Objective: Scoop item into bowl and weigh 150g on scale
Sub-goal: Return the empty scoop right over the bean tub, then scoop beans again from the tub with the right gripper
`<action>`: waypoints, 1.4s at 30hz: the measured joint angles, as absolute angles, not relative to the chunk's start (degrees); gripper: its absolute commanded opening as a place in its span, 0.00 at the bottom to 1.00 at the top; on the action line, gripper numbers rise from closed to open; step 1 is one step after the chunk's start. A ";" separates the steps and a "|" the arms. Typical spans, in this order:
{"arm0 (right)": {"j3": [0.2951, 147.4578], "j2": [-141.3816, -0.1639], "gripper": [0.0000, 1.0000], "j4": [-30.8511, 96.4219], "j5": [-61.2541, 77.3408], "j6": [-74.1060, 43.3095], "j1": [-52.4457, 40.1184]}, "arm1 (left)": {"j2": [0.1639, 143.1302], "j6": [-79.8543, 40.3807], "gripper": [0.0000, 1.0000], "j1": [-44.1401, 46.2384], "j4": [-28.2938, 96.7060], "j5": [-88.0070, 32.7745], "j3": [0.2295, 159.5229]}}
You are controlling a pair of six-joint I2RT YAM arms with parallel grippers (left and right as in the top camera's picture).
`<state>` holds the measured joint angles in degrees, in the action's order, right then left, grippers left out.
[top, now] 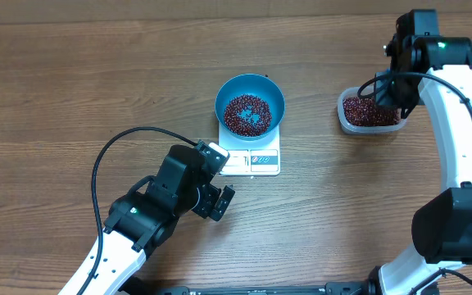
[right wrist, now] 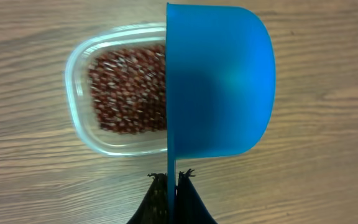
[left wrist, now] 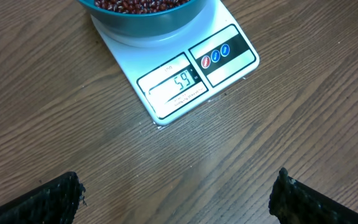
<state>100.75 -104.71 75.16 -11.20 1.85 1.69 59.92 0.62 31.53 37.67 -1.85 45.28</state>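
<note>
The bowl sits squarely on the scale at the middle of the table, so that whatever goes in is weighed at once; a shallow layer of beans already covers its bottom; the rest of the beans lie in the clear tub at the far right, well apart from the scale; the right gripper is over that tub with its fingers pinched tight on the thin handle of the blue scoop, which the wrist view shows edge-on above the tub's right half, a pose that suits dipping for another load; whether the scoop carries any beans I cannot tell; the left gripper hovers just near of the scale, fingers spread wide and holding nothing, and its camera looks at a slant on the display, probably so that the reading can be watched; the display seems to read 59, so I judge the weighing well short of target, with several more scoops needed and smaller, careful ones toward the end to avoid overshooting.
</note>
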 measured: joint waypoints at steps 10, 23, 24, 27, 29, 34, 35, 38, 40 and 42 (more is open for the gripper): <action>94.15 -104.79 0.04 70.78 -15.46 0.40 1.41 | 59.92 0.62 0.99 31.53 37.65 -1.85 45.28; 89.82 -104.99 0.04 66.54 -15.75 0.19 1.34 | 59.92 0.62 1.00 31.53 37.65 -1.85 45.28; 89.36 -105.30 0.04 66.50 -15.62 0.19 1.28 | 59.92 0.62 1.00 31.53 37.65 -1.85 45.28; 88.68 -106.50 0.04 66.13 -15.27 0.21 1.13 | 59.92 0.62 0.99 31.53 37.65 -1.85 45.28; 88.62 -107.15 0.04 65.91 -14.83 0.19 1.04 | 59.92 0.62 1.00 31.53 37.65 -1.85 45.28; 88.31 -107.74 0.04 65.36 -11.99 0.16 1.06 | 59.92 0.62 1.00 31.53 37.65 -1.85 45.28; 88.25 -107.77 0.04 65.25 -11.38 0.16 1.04 | 59.92 0.62 0.99 31.53 37.65 -1.85 45.28; 87.99 -108.14 0.04 65.41 -9.32 0.14 1.06 | 59.92 0.62 1.00 31.53 37.65 -1.85 45.28; 87.96 -108.47 0.04 65.65 -7.79 0.32 1.06 | 59.92 0.62 1.00 31.53 37.65 -1.85 45.28; 87.96 -108.90 0.04 66.00 -6.26 0.67 1.10 | 59.92 0.62 0.99 31.53 37.65 -1.85 45.28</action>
